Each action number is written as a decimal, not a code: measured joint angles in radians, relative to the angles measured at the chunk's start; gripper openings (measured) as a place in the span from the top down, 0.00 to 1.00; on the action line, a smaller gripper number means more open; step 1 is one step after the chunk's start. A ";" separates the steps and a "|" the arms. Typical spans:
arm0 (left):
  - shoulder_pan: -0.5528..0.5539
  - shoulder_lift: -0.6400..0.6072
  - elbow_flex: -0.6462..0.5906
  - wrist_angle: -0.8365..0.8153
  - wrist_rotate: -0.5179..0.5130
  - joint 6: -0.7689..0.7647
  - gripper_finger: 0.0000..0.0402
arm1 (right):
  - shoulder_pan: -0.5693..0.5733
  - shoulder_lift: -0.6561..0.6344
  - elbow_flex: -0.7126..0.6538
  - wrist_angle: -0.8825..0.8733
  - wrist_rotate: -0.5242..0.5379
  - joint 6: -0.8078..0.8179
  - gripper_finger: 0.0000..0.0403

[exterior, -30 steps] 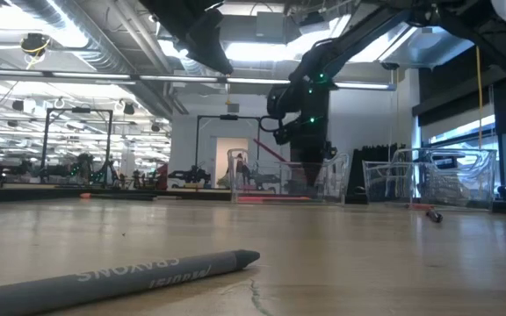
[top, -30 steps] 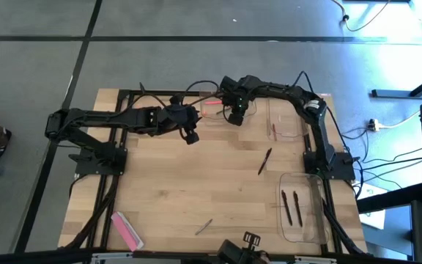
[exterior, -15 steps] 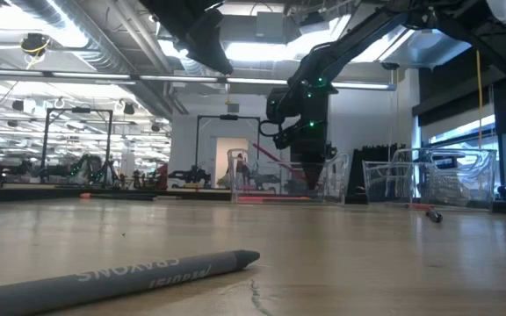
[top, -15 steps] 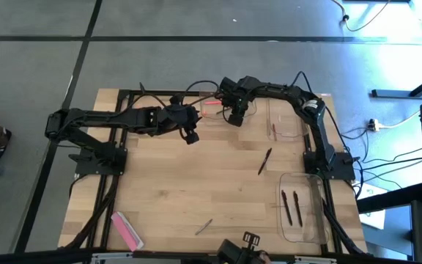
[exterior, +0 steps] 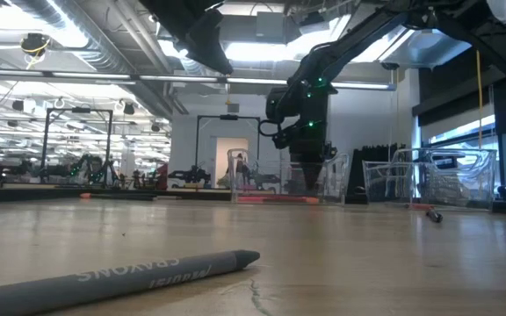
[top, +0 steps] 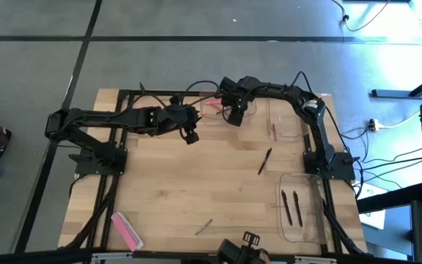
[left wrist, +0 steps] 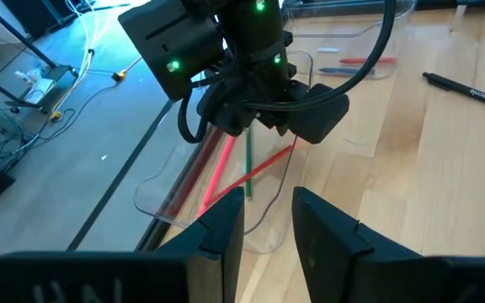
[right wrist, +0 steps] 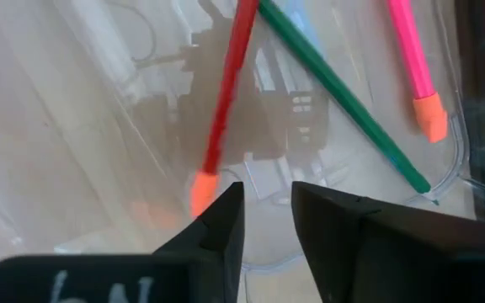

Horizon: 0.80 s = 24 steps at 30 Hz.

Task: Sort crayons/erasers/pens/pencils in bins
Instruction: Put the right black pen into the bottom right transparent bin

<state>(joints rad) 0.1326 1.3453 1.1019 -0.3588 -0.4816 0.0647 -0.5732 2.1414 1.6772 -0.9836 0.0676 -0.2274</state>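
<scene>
Grey floor (top: 196, 18), bright ceiling lights (exterior: 262, 31)

The wooden table (top: 196, 183) carries three clear bins (top: 301, 207), a pink eraser (top: 126, 229), a black pen (top: 264, 161).

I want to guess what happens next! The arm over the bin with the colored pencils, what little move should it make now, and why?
Probably lift straight up out of the bin. The right gripper hangs low over it with nothing between its fingers, and the red pencil, green pencil and pink pencil already lie inside. A black pen still waits on the table.
</scene>
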 joint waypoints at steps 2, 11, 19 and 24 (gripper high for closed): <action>0.000 0.000 0.000 -0.001 0.000 0.000 0.77 | 0.000 0.000 0.000 0.007 0.000 0.012 0.73; 0.042 0.000 0.000 -0.080 0.000 -0.088 0.77 | 0.000 -0.059 0.000 0.002 0.000 0.042 0.72; 0.104 0.000 0.000 -0.100 0.001 -0.141 0.77 | 0.006 -0.166 0.000 0.002 0.003 0.074 0.72; 0.112 0.000 0.000 -0.137 0.002 -0.169 0.77 | 0.052 -0.247 0.000 -0.057 0.005 0.093 0.72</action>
<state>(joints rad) 0.2442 1.3457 1.1019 -0.4960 -0.4800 -0.1043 -0.5214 1.8941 1.6772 -1.0410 0.0731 -0.1349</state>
